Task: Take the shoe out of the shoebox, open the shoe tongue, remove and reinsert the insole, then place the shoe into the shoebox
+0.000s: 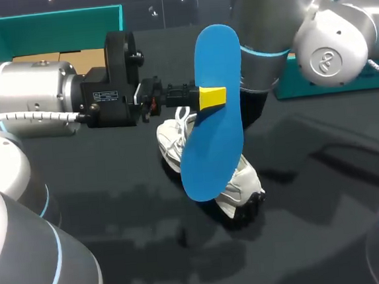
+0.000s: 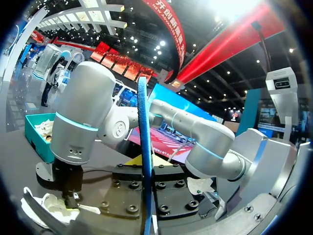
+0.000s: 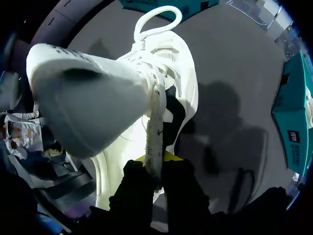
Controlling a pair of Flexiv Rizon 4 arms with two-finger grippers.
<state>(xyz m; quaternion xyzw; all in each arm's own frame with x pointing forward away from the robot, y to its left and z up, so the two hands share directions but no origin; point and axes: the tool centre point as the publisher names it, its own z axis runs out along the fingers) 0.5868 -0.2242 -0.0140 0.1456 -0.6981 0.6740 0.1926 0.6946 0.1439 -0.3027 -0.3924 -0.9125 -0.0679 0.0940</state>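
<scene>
A blue insole (image 1: pixel 210 113) stands upright in the air above the white shoe (image 1: pixel 236 184). My left gripper (image 1: pixel 212 97) comes in from the left and is shut on the insole's middle. In the left wrist view the insole (image 2: pixel 144 122) shows edge-on between the fingers of that gripper (image 2: pixel 145 169). My right arm (image 1: pixel 267 42) reaches down behind the insole, which hides its gripper in the head view. In the right wrist view my right gripper (image 3: pixel 156 164) is shut on the tongue (image 3: pixel 155 132) of the shoe (image 3: pixel 122 98), holding it pulled back.
A teal shoebox (image 1: pixel 53 24) with brown cardboard inside stands at the back left. A second teal box (image 1: pixel 343 78) stands at the back right, behind my right arm. The table (image 1: pixel 313 191) is dark.
</scene>
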